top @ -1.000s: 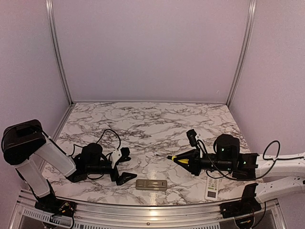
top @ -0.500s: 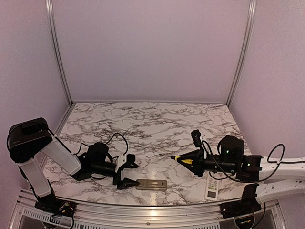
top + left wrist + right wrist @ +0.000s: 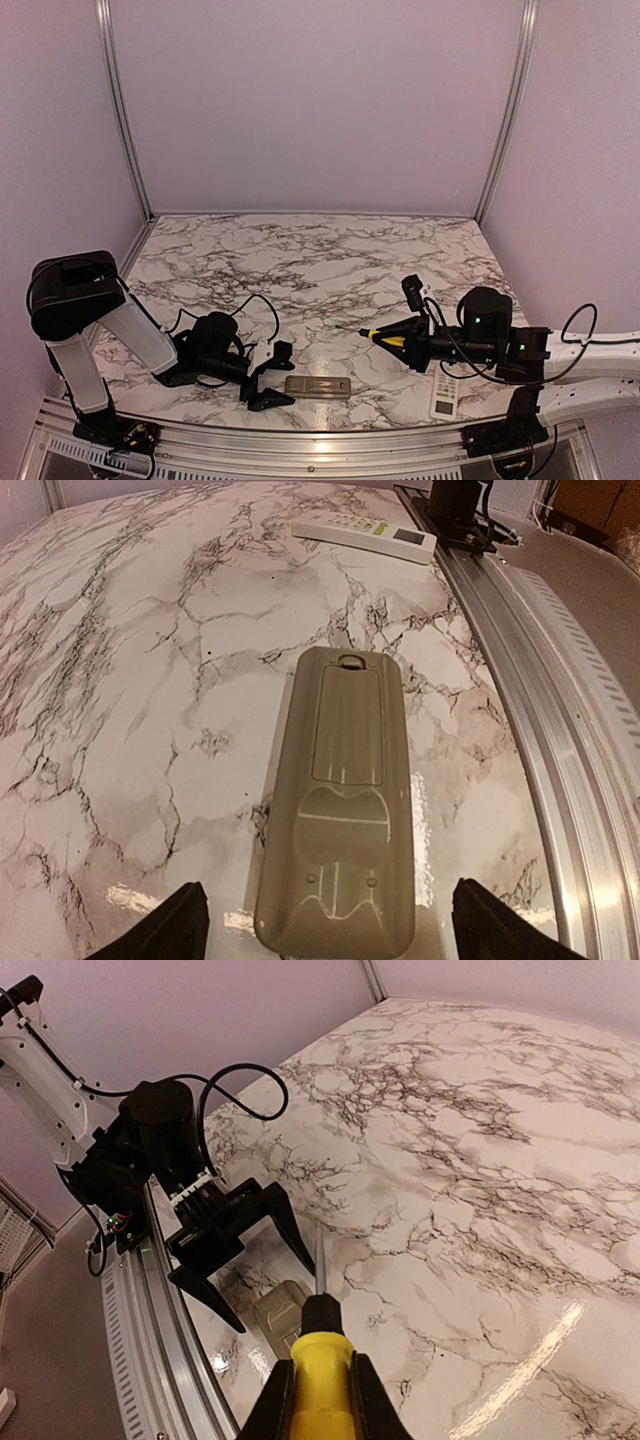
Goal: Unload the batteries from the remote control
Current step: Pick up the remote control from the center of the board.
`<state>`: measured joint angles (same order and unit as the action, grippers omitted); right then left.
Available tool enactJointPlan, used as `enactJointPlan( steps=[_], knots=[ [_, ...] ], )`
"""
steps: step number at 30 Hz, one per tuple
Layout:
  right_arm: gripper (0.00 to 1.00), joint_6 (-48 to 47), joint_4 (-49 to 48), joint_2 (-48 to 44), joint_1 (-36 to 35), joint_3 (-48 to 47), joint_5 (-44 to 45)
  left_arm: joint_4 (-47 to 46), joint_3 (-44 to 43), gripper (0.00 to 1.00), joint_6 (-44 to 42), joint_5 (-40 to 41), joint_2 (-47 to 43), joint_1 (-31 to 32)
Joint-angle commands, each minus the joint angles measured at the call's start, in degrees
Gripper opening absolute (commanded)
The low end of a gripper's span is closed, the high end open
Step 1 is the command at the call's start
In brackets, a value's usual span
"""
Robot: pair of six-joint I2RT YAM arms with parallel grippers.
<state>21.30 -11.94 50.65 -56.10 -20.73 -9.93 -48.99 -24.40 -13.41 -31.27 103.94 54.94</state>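
Observation:
A grey-tan remote control lies back side up near the table's front edge, its battery cover closed; it also shows in the left wrist view and the right wrist view. No batteries show. My left gripper is open and low on the table, its fingertips either side of the remote's near end without touching it. My right gripper is shut on a yellow-handled screwdriver, held above the table right of the remote, its tip pointing left.
A white remote lies at the front right by the right arm; it also shows in the left wrist view. The metal rail runs along the table's front edge. Cables trail from both wrists.
My left gripper has moved right and toward the front edge, so its open fingers now flank the remote's left end. The right gripper with the screwdriver has shifted slightly right, then held.

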Motion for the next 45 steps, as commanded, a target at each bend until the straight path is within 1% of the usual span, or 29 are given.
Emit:
enactJointPlan(
  steps=[1, 8, 16, 19, 24, 28, 31, 37, 45],
  knots=[
    [0.00, 0.4, 0.1, -0.4, -0.4, -0.2, 0.4, -0.7, -1.0, 0.87, -1.4, 1.8, 1.6, 1.0],
    [0.00, 0.6, 0.0, 0.5, -0.3, -0.3, 0.4, -2.4, -0.5, 0.80, -1.1, 4.4, 2.3, 2.2],
    [0.00, 0.1, -0.3, 1.6, -0.3, -0.8, 0.6, -5.2, 0.8, 0.61, 0.1, 6.4, 2.8, 3.3],
    [0.00, 0.1, -0.4, 2.0, -0.4, -1.0, 0.5, -5.4, 1.1, 0.55, 1.1, 7.5, 2.6, 4.0],
    [0.00, 0.1, -0.2, 1.7, -0.3, -1.1, 0.4, -9.0, 1.8, 0.48, 4.9, 13.3, 2.7, 5.6],
    [0.00, 0.1, -0.2, 1.5, -0.4, -1.1, 0.5, -11.6, 1.8, 0.48, 6.9, 13.2, 3.8, 6.5],
    [0.00, 0.2, 0.0, 1.6, -0.3, -1.1, 0.5, -11.5, 1.4, 0.49, 7.2, 13.1, 4.2, 7.3],
    [0.00, 0.1, 0.3, 1.3, -0.4, -0.9, 1.0, -11.4, 1.4, 0.61, 6.9, 14.2, 4.4, 7.6],
    [0.00, 0.1, -0.2, 1.6, -0.3, -0.7, 1.1, -11.0, 2.0, 0.72, 5.9, 15.4, 1.8, 7.6]
  ],
)
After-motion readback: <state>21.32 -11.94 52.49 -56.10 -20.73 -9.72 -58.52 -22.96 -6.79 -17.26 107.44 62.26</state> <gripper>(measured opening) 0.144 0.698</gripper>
